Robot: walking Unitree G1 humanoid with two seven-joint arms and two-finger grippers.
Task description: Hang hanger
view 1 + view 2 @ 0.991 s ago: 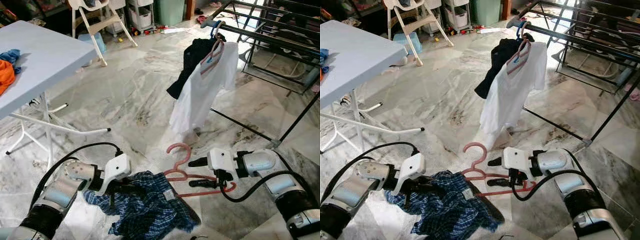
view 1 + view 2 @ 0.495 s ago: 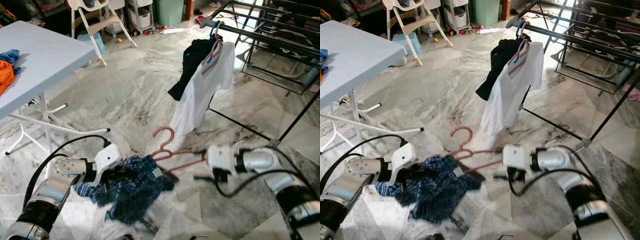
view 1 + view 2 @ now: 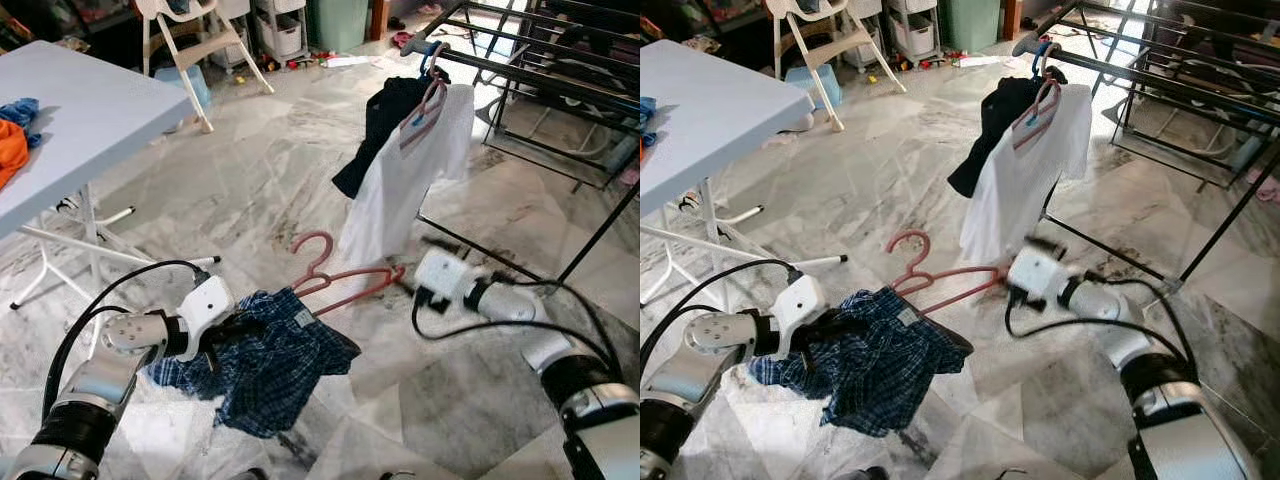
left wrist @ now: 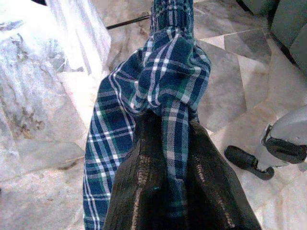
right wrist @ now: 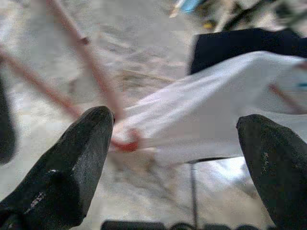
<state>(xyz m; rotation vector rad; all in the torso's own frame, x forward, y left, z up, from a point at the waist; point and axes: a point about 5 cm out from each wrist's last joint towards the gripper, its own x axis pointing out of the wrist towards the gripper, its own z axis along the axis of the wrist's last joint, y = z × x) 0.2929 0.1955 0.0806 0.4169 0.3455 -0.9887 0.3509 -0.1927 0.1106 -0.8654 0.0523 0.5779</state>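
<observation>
Hanger [image 3: 335, 277]: thin pink plastic, curved hook uppermost, held low above the marble floor [image 3: 250, 170] between the two arms, with one end still inside the blue plaid shorts [image 3: 265, 355]. Shorts are soft checked cotton, crumpled, hanging in a loose bunch.

Left gripper [image 4: 165, 143] has its black fingers [image 4: 139, 191] closed on a fold of the plaid cloth; the wrist view shows fabric bunched and pinched between them. Right gripper [image 5: 175, 158] is stretched toward the far end of the hanger, near the hem of the white garment; its fingers [image 5: 72, 163] stand wide apart with nothing between them, and the pink bars lie just beyond the tips, blurred.

Directly behind the hanger, a white T-shirt [image 3: 405, 175] hangs on another pink hanger from the dark metal drying rack [image 3: 540, 80], with a black garment [image 3: 385, 125] beside it on the same rail. The rack's thin black leg [image 3: 480, 250] runs along the floor just past the right gripper.

Off to the robot's left stands a pale blue folding table [image 3: 80, 120] on white tube legs, with orange cloth [image 3: 12, 150] and blue cloth [image 3: 20, 110] at its left edge. Farther back: a white plastic chair [image 3: 195, 40], a green bin [image 3: 338, 20], scattered clutter. Floor is glossy grey-veined marble tile.
</observation>
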